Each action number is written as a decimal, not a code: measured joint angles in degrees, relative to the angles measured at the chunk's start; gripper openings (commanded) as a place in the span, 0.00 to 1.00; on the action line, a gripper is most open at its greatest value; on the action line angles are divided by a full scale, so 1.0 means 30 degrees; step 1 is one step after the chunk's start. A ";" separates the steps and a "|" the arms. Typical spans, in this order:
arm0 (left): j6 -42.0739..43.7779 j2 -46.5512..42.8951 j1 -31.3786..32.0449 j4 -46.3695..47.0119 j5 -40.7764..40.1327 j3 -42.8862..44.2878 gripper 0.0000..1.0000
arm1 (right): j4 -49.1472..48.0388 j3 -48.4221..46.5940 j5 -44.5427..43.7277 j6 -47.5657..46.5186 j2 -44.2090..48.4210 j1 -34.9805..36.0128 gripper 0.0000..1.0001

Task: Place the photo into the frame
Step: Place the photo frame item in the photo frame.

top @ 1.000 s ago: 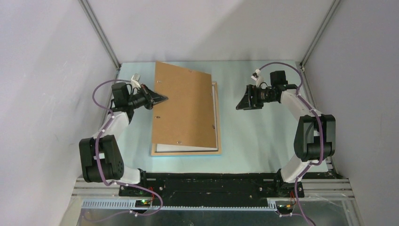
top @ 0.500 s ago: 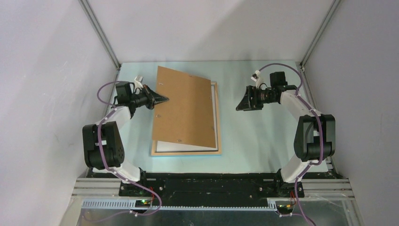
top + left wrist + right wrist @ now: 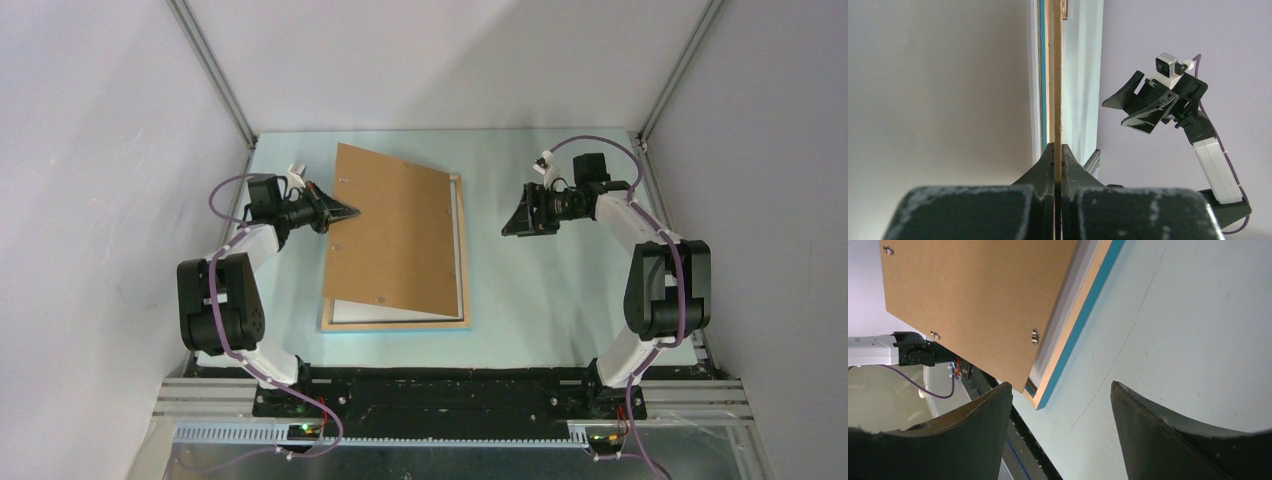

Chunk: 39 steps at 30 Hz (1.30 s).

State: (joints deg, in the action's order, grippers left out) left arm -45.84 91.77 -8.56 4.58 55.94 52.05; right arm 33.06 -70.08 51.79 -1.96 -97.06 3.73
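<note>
The frame lies flat on the table, pale wood side up, its blue edge showing along the outside. Inside its opening shows a white sheet, the photo's white back; its printed side is hidden. A plain brown backing board slopes over the frame, its left side raised. My left gripper is shut on that board's left edge, the fingertips pinching it tight. My right gripper hovers open to the right of the frame, nothing between its fingers.
Small metal turn clips sit on the backing board's upper face. Grey walls enclose the pale blue table on three sides. The black base rail runs along the near edge.
The backing board's raised left side has come down and shifted a little right with my left gripper; the left arm's elbow has moved. The right arm has not moved.
</note>
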 measured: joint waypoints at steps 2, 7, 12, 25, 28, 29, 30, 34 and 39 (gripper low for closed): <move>0.0007 0.0000 0.0000 0.0000 0.0000 0.0000 0.00 | 0.0000 0.0007 0.0000 0.0000 -0.0007 -0.0029 0.76; 0.0124 0.0000 0.0000 -0.0007 0.0000 0.0000 0.00 | 0.0000 0.0007 0.0007 0.0000 -0.0007 -0.0036 0.76; 0.0153 0.0000 0.0000 0.0000 0.0000 0.0000 0.00 | 0.0000 0.0007 0.0015 -0.0007 -0.0007 -0.0066 0.76; 0.0299 0.0000 0.0007 -0.0007 -0.0015 -0.0226 0.00 | 0.0000 0.0007 0.0029 -0.0022 -0.0007 -0.0197 0.76; 0.0299 0.0000 0.0087 -0.0073 -0.0015 -0.0255 0.00 | 0.0000 0.0007 0.0029 -0.0029 -0.0015 -0.0211 0.76; 0.0299 0.0000 0.0102 -0.0066 -0.0015 -0.0255 0.00 | 0.0000 0.0007 0.0029 -0.0036 -0.0015 -0.0211 0.76; 0.0299 0.0000 0.0124 -0.0066 -0.0015 -0.0255 0.00 | 0.0000 0.0007 0.0029 -0.0036 -0.0015 -0.0211 0.76; 0.0299 0.0000 0.0182 -0.0073 -0.0022 -0.0255 0.00 | 0.0007 0.0007 0.0036 -0.0051 -0.0102 -0.0211 0.76; 0.0299 0.0000 0.0248 -0.0073 -0.0022 -0.0255 0.00 | 0.0000 0.0007 0.0036 -0.0051 -0.0219 -0.0211 0.76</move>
State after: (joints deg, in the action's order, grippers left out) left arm -44.95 91.77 -7.81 4.36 55.88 51.29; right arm 33.06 -70.06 51.90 -2.11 -97.71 3.09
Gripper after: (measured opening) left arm 0.017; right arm 0.759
